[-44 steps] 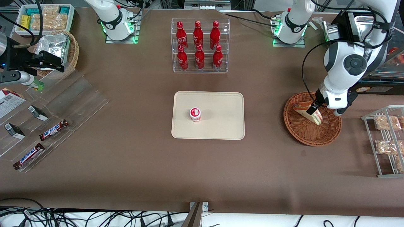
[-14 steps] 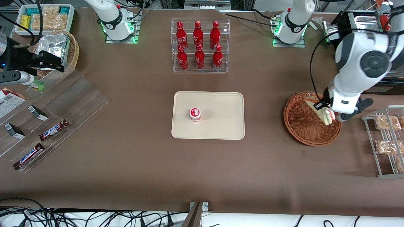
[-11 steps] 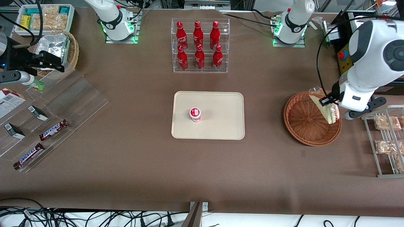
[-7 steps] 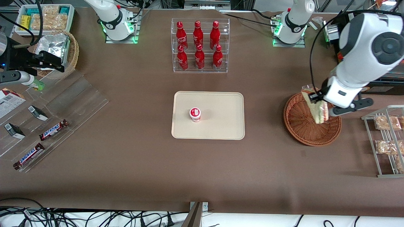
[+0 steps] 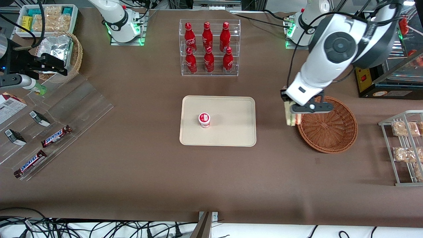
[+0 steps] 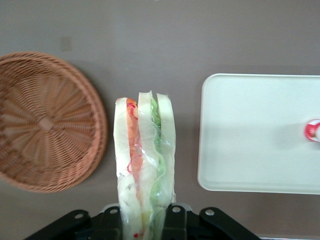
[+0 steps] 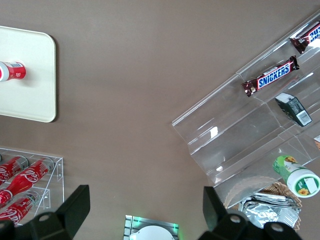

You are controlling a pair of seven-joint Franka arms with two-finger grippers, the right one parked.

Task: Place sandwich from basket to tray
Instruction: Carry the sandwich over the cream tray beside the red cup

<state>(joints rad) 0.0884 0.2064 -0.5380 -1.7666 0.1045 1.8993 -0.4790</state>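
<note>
Sandwich (image 6: 145, 165) hangs point-down in our gripper (image 5: 292, 111), clamped across the bread faces at its wide end, in the air over bare table between the basket (image 5: 327, 129) and the tray (image 5: 231, 132), clear of both. We judge it light and soft: white bread, 2 filling layers, red and green, so a hard squeeze would crush it. The clear wrap looks slick and crinkly, so slip is the risk if the grip is only on film. Best hold is what we have: flat on the 2 bread faces near the thick end. The tray carries 1 small red-and-white cup (image 5: 204, 119); we'd set down on the bare part nearer the basket.
</note>
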